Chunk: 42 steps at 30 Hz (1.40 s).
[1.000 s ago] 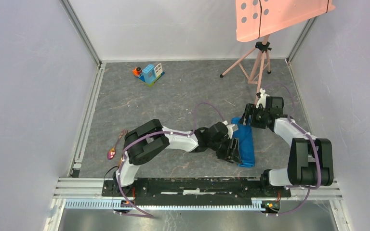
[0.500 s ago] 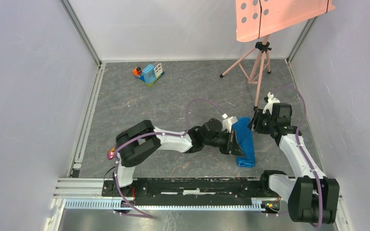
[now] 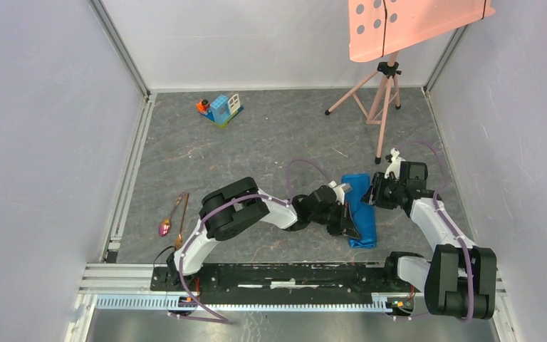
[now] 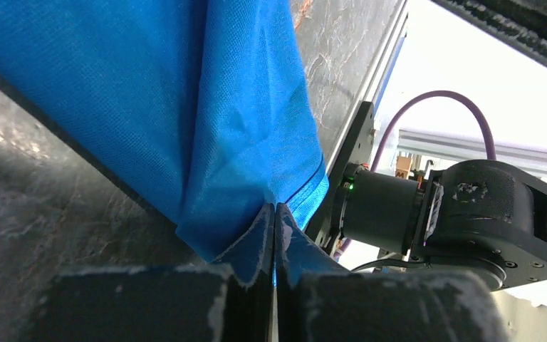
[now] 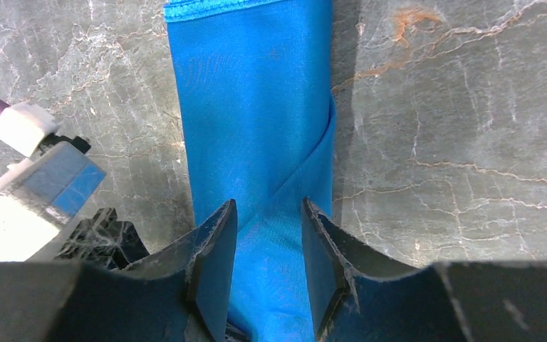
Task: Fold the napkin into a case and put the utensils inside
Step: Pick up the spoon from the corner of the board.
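The napkin lies folded into a narrow blue strip right of centre, one end toward the back. My left gripper reaches in from the left and is shut on the strip's left edge near its near end. The left wrist view shows the jaws pressed together with blue cloth pinched between them. My right gripper is over the strip's right edge, between the far end and the middle. Its fingers stand apart with the cloth lying between them. The spoon and fork lie side by side at the left.
A small blue-and-white toy block house stands at the back left. A pink tripod carrying a pink board stands at the back right. White walls close the sides, and an aluminium rail runs along the near edge.
The left gripper has shut on the napkin's edge. The right gripper's jaws have narrowed and moved from the far end toward the middle. The left arm's elbow shifted right, uncovering the spoon and fork.
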### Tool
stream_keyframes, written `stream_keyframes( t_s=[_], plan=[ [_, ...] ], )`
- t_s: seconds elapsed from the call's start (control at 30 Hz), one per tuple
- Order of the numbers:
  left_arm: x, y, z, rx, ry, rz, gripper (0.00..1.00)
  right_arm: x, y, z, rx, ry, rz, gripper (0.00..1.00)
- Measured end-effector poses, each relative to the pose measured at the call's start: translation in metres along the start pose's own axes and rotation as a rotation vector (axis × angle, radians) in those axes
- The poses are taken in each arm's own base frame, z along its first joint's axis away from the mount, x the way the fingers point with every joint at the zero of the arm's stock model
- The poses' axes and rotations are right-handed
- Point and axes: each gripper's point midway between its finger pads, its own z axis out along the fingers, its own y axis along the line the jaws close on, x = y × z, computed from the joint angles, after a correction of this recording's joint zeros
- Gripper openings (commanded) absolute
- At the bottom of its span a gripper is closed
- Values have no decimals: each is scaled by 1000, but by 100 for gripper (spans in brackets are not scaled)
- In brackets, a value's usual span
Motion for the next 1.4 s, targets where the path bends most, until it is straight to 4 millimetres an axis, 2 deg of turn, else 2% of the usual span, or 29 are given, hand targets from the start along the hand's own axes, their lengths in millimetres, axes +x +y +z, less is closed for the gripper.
stream_keyframes(
  t_s=[0.1, 0.17, 0.23, 0.3, 0.4, 0.5, 0.57, 0.67, 0.73, 0.83, 0.87, 0.93, 1.0, 1.07, 1.1, 1.17, 1.23, 1.33, 1.4],
  plan=[
    [4, 2, 3, -16, -9, -7, 6, 2, 0, 2, -3, 3, 2, 44],
    [8, 0, 5, -32, -11, -4, 14, 2, -1, 3, -3, 4, 1, 44],
    [11, -1, 6, -60, -6, 13, 28, 1, -1, 3, -2, 1, -1, 45],
    [11, -5, 4, -86, -7, 39, 39, 0, -2, 3, 6, -3, -8, 50],
    [6, -16, -12, -138, -22, 98, 51, -6, -1, -2, 31, -20, -43, 61],
    [-5, -41, -42, -178, -64, 173, 57, -26, 12, -13, 38, -89, -126, 69],
    [-14, -67, -75, -187, -115, 235, 61, -39, 33, -20, 12, -131, -201, 71],
    [-24, -92, -137, -222, -207, 297, 65, -48, 69, -25, -61, -172, -310, 73],
    [-27, -91, -186, -278, -271, 298, 70, -43, 86, -25, -112, -167, -358, 73],
    [-37, -61, -262, -416, -389, 235, 84, -32, 103, -23, -173, -148, -405, 74],
    [-41, -38, -297, -503, -460, 177, 87, -27, 109, -23, -196, -139, -419, 74],
    [-45, -4, -352, -643, -593, 61, 82, -20, 116, -22, -233, -126, -441, 74],
    [-42, 30, -413, -789, -756, -73, 82, -14, 122, -22, -268, -111, -453, 74],
    [-35, 54, -467, -930, -898, -175, 93, -9, 128, -22, -300, -102, -469, 73],
    [-31, 62, -488, -991, -953, -224, 99, -7, 132, -23, -316, -98, -477, 73],
    [-21, 81, -516, -1111, -1003, -325, 100, -3, 140, -24, -348, -91, -496, 74],
    [-11, 102, -535, -1217, -1007, -447, 100, 2, 147, -25, -376, -82, -517, 73],
    [-2, 122, -547, -1274, -1003, -632, 100, 11, 157, -27, -409, -65, -547, 74],
    [-4, 129, -548, -1246, -1030, -768, 100, 16, 162, -28, -423, -57, -564, 74]
  ],
)
